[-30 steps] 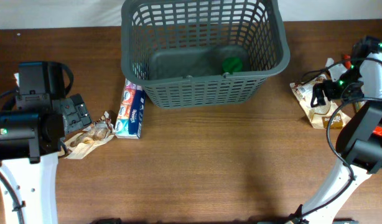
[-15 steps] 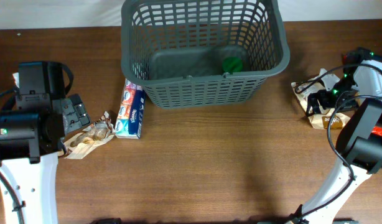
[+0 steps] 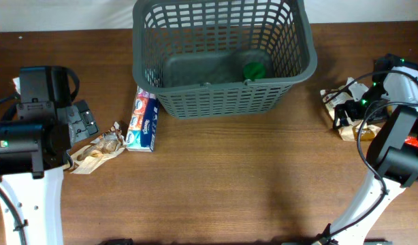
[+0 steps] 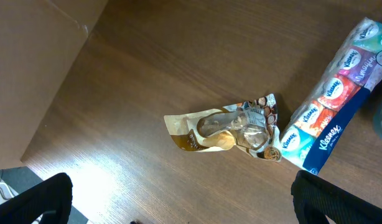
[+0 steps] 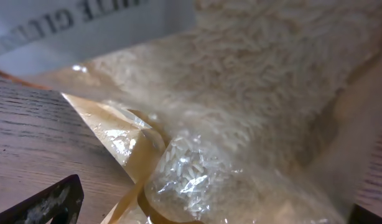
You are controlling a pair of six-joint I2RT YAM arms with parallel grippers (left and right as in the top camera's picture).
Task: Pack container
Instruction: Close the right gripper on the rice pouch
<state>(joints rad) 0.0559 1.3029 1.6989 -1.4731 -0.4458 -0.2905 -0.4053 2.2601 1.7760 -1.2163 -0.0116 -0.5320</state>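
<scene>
The container, a large dark grey basket, stands at the back centre with a green item inside. My left gripper is open and empty, above a tan snack packet that also shows in the left wrist view. A Kleenex tissue pack lies between the packet and the basket, and shows in the left wrist view. My right gripper is low over a clear bag of rice. In the right wrist view its fingers are spread on either side of the rice bag.
The wooden table runs to its left edge in the left wrist view. The right arm's base and cables stand close to the rice bag.
My right gripper has moved down and slightly toward the front onto the rice bag. The left arm and the other items have not moved.
</scene>
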